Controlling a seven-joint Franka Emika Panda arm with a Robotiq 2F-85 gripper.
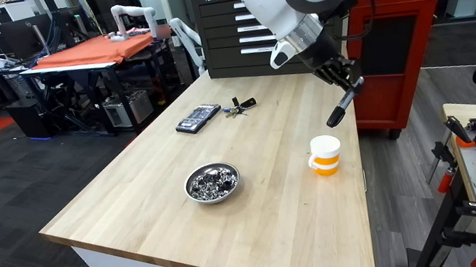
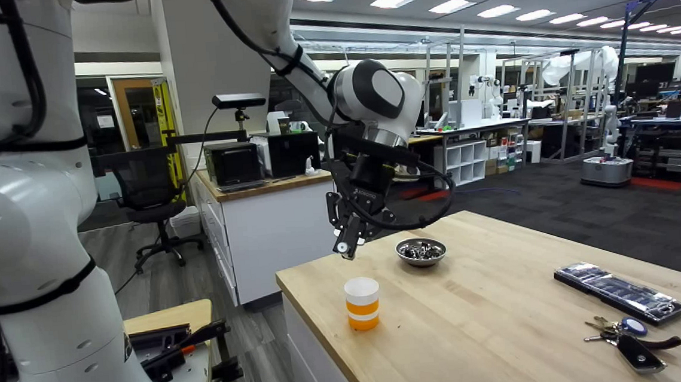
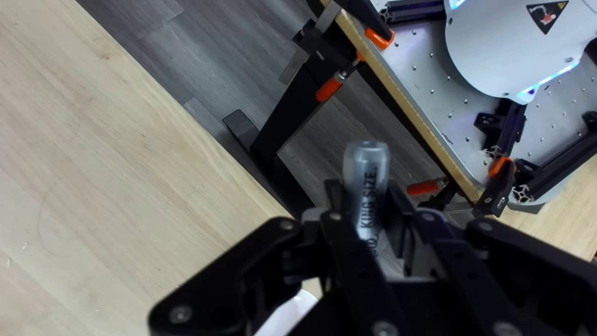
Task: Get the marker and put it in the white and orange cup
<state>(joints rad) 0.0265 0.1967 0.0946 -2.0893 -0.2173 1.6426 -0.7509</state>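
Wrist cam's annoying: my black two-fingered claw point(image 3: 365, 198), clamped on the slim grey black-capped marker point(image 1: 343, 106), hides most of the round white-and-orange cup point(image 1: 325, 157); frame crops it too. Marker hangs tilted, higher, near it. Shiny metal bowl point(image 1: 214, 200) nearby holds silvery bits point(image 1: 212, 184) I can't identify.

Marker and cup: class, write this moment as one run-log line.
tool: closed on marker; marker: aloft, tilted, black end down; white and orange cup: upright on table; placement: not yet done
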